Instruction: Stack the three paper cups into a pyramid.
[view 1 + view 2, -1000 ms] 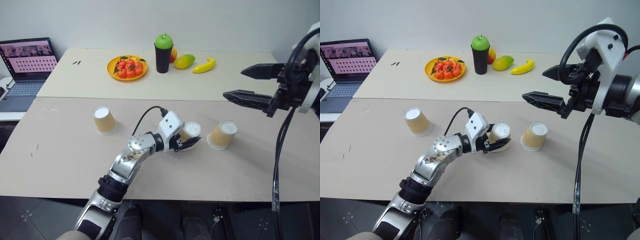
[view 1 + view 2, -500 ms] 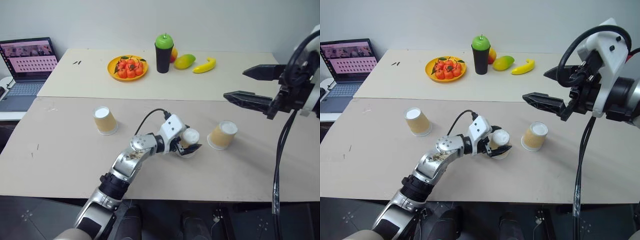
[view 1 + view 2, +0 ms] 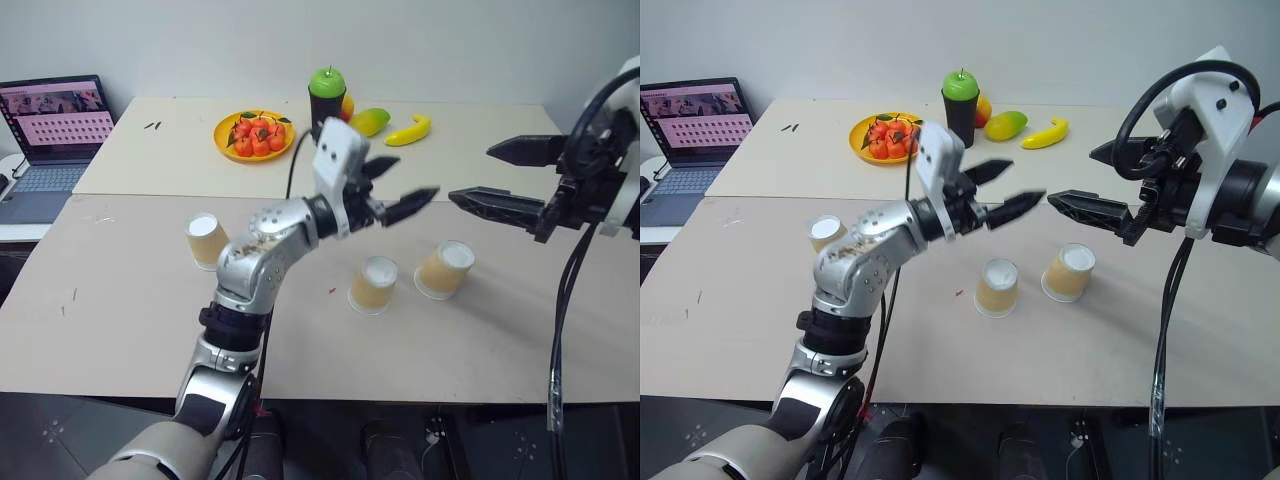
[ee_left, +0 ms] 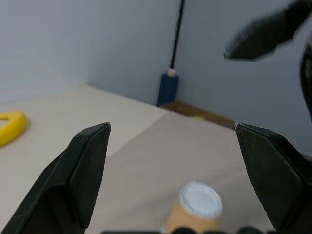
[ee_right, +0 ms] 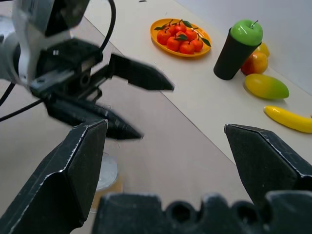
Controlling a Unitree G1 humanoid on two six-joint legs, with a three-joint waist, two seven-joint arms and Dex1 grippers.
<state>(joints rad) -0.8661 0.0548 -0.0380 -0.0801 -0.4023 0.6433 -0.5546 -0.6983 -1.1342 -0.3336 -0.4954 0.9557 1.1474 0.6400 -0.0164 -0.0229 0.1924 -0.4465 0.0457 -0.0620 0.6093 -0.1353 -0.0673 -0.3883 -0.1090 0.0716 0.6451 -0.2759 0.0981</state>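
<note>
Three paper cups sit upside down on the counter: the middle cup and the right cup near each other but apart, the far-left cup well off on its own. Left claw hangs spread wide and empty above the middle pair, and the right claw hovers just beside it, jaws also gaping, holding nothing.

Biggest worry, I'd say: those two claws are nearly tip to tip, so any careless swing could clash them or knock a light cup over. Base cups aren't touching yet either, so a top cup might fall through the gap.

Plenty of bare counter in front; the fruit plate and black cup sit well back.
</note>
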